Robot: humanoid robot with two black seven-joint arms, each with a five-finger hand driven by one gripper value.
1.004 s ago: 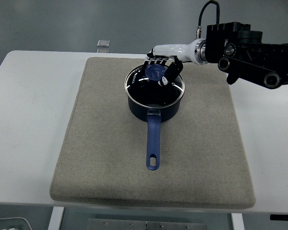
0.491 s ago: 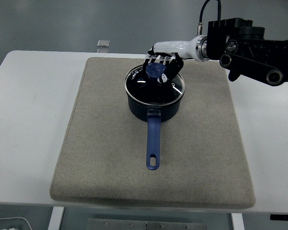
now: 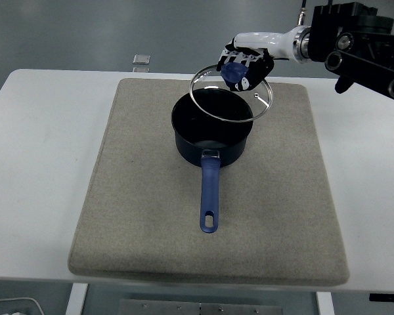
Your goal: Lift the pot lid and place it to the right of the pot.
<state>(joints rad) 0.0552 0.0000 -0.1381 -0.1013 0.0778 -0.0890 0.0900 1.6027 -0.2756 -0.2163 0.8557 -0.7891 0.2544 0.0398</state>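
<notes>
We have our right hand (image 3: 244, 67) pinching the blue knob of the round glass pot lid (image 3: 230, 94), airborne and tilted above the dark blue saucepan (image 3: 211, 134); setting it rightward on the beige mat (image 3: 285, 197) remains.

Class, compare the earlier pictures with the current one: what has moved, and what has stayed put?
The right robot hand, gripping the blue knob, has lifted the glass lid off the pot and carried it up and rightward; it now hangs tilted above the open pot. The pot, its handle toward the near edge, and the mat have not moved.
</notes>
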